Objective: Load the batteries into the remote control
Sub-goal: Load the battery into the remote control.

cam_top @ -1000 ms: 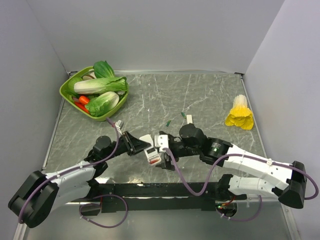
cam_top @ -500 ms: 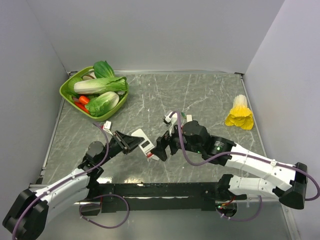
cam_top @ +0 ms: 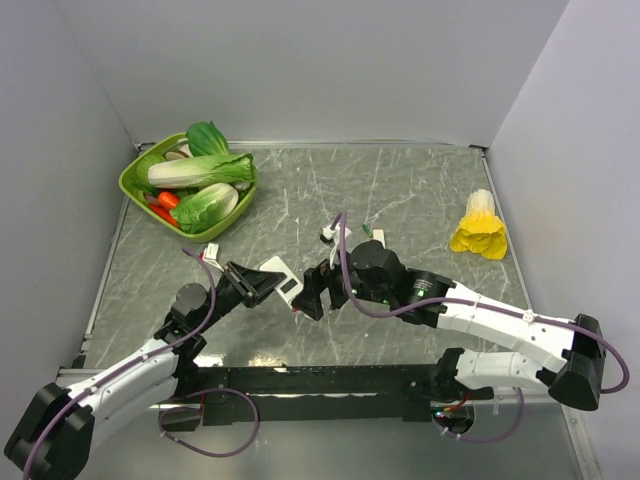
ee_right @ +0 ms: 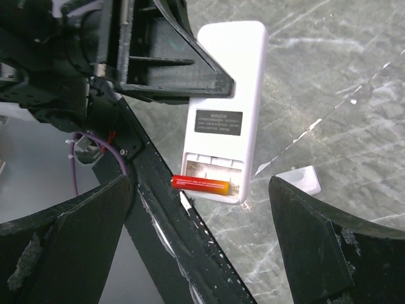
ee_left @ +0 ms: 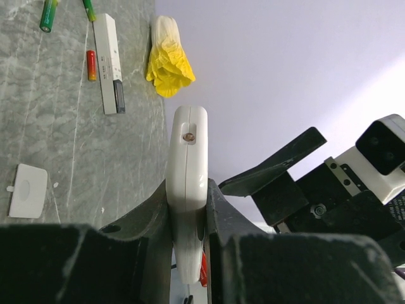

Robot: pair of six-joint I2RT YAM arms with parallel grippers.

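Observation:
The white remote control [ee_right: 224, 107] is held above the table with my left gripper [ee_left: 188, 209] shut on its sides. It shows its plain back, and the battery compartment at its lower end is uncovered. One orange-red battery [ee_right: 201, 183] lies across that compartment, one end sticking out past the edge. My right gripper [ee_right: 201, 212] is open just in front of that end, touching nothing. A second battery [ee_left: 92, 65] lies on the table beside a white-and-black bar [ee_left: 109, 63]. In the top view the remote [cam_top: 283, 276] sits between the two grippers.
The white compartment cover [ee_left: 28, 190] lies flat on the table under the remote. Small green pieces [ee_left: 47, 16] lie near the bar. A green basket [cam_top: 135, 180] of vegetables stands at the back left, and a yellow-white vegetable [cam_top: 480, 228] at the right.
My left gripper has carried the remote up and to the left. The right gripper has stayed open close to it, with a battery lying in the compartment.

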